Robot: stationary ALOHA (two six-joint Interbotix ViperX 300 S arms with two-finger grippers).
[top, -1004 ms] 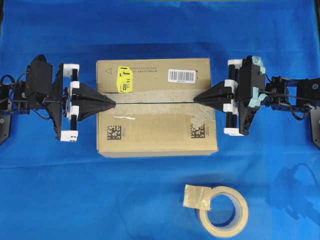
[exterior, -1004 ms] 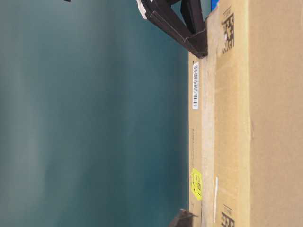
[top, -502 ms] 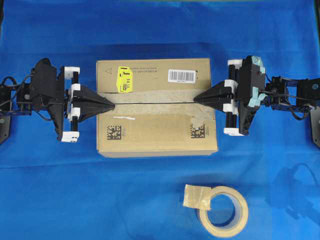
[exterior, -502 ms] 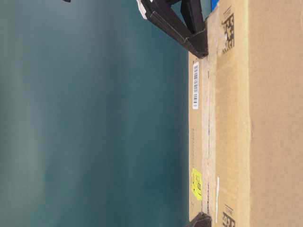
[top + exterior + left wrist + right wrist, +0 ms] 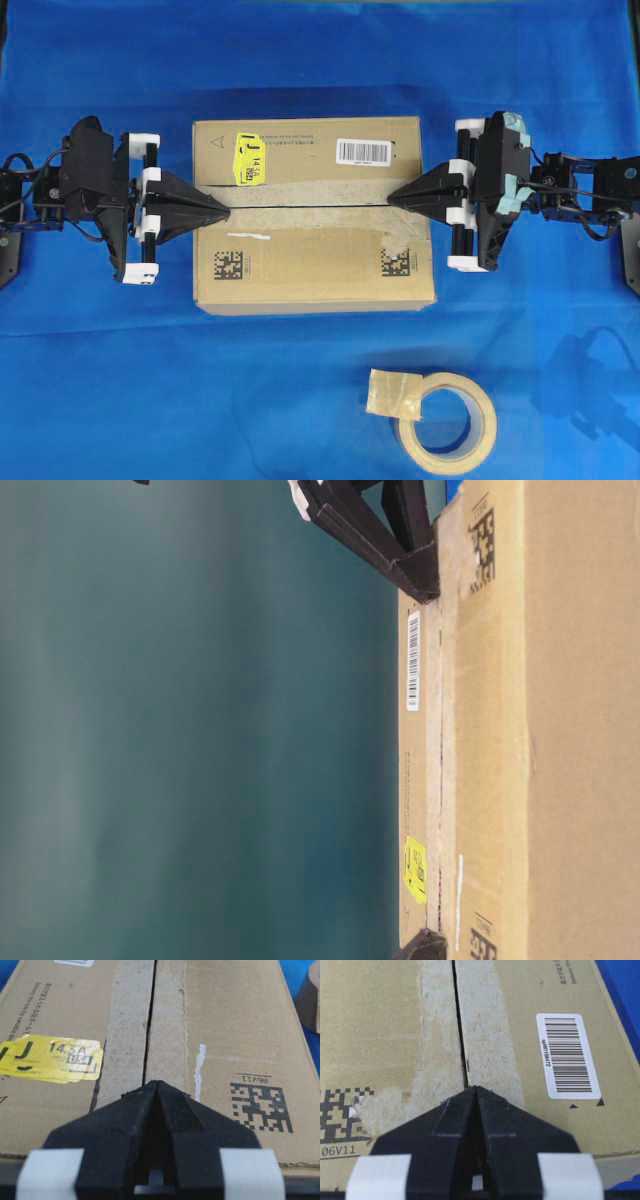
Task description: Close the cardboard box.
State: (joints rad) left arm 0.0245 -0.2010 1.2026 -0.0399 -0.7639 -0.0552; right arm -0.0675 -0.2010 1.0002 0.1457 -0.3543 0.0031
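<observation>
Overhead view has the cardboard box (image 5: 313,215) sitting mid-worktop on the blue cloth (image 5: 150,380), top flaps folded down flat so they meet along a thin dark seam running left to right. Left claw (image 5: 226,209) is pinched shut with nothing in it, tip resting on the left end of that seam. Right claw (image 5: 392,197) is the same deal, closed and empty, tip on the right end. Both wrist views back this up: fingers pressed together into a point right over the gap, old tape residue on either side. Yellow sticker (image 5: 248,159) and white barcode label (image 5: 363,151) sit on the far flap, two square codes on the near one. Beige tape roll (image 5: 446,416) lies on the cloth well apart from the box, toward the front right.
</observation>
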